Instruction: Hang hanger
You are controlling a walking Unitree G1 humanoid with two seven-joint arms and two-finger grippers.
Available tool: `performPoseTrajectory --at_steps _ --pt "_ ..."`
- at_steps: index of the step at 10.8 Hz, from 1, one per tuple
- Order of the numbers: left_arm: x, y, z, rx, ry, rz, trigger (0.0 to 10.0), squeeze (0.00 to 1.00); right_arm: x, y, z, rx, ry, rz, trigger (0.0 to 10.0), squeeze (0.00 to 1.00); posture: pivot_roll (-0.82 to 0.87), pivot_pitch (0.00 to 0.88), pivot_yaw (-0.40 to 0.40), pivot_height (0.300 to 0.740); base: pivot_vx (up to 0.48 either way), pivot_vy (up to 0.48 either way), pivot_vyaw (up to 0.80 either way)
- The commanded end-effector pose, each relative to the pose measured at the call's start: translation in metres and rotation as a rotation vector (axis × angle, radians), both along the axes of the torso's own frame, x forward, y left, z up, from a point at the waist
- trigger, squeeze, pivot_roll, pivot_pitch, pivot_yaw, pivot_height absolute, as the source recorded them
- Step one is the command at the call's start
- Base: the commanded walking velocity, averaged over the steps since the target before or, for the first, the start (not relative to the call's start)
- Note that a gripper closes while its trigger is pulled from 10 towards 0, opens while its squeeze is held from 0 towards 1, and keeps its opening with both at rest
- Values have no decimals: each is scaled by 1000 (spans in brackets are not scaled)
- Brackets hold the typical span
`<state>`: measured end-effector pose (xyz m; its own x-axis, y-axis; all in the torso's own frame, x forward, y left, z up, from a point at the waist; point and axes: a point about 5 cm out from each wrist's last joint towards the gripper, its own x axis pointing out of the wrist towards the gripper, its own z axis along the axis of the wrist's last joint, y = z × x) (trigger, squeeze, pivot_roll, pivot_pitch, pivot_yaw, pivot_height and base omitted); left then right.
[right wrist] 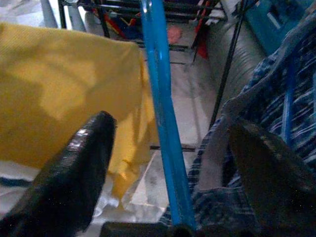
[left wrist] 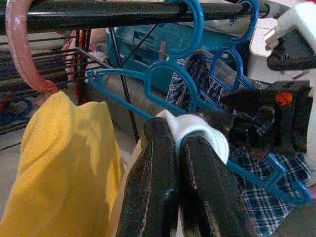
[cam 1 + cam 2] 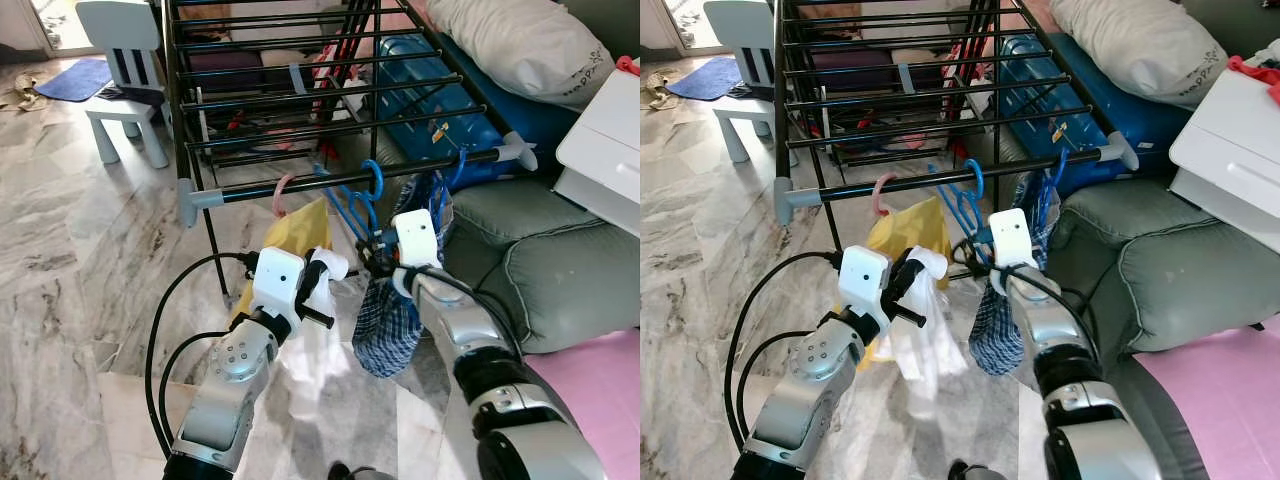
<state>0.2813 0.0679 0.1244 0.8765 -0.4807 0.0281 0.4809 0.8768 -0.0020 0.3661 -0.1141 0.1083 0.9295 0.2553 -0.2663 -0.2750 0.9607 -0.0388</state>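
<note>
**Now: blue hanger on the rail, cloth pinched**

Centre frame, I see the blue hanger [image 3: 352, 205] hooked on the drying rack [image 3: 330, 178] front rail. My left gripper [image 2: 178, 143] is clamped shut on the white cloth [image 3: 923, 330]. My right gripper [image 1: 168, 148] is spread wide, straddling the hanger's bar, beside the plaid garment [image 3: 385, 325] and yellow garment [image 3: 290, 240].

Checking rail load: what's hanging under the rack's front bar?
Under the front bar: a pink hanger with a yellow cloth, an empty blue hanger, and a blue hanger carrying a plaid cloth. Both arms cover the cloths' lower parts.
</note>
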Motion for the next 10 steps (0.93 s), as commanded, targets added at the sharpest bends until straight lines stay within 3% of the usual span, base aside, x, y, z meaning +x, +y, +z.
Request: performPoseTrajectory --at_steps 1,10 --pt "0 -3 5 3 -24 -11 10000 0 2 1 2 20 4 13 0 0 -21 89 -43 740 0 0 0" --pt "-1 -6 3 3 -14 -13 10000 0 3 -2 -5 14 25 21 0 0 -30 93 -45 740 0 0 0"
